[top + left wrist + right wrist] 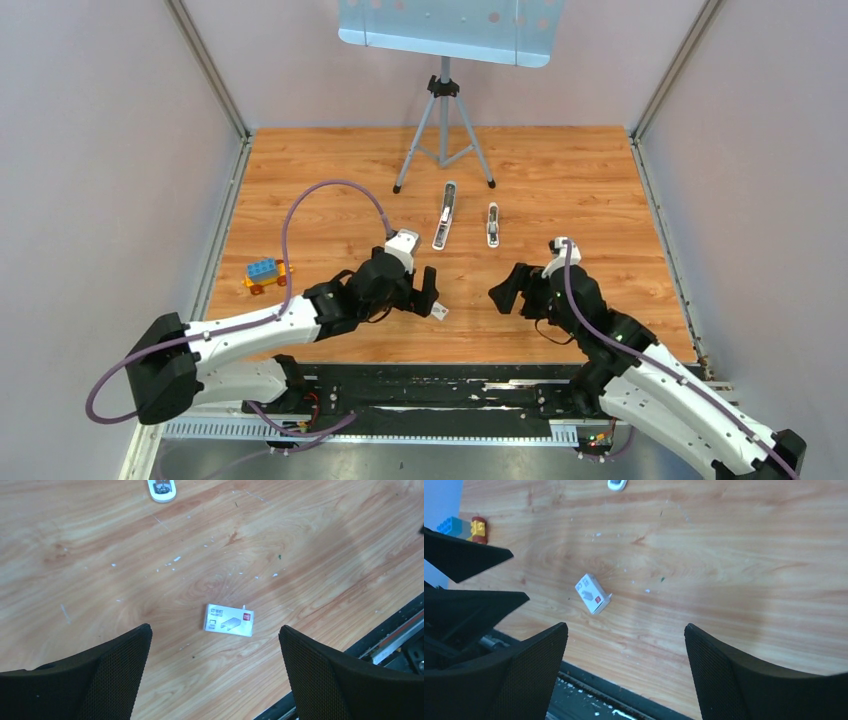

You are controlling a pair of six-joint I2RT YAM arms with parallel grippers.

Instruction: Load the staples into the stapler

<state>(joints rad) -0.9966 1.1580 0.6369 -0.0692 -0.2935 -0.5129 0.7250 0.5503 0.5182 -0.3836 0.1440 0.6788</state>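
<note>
The stapler lies apart in two long pieces in the middle of the top view: one half [444, 215] leans a bit, its far end tipped right, the other half [493, 224] points straight up the frame. Only the wrist views show the small white carton [229, 620] clearly, flat on the surface [300, 170]. The left pincer [215, 675] and the right pincer [624, 675] are both wide open, holding nothing
</note>
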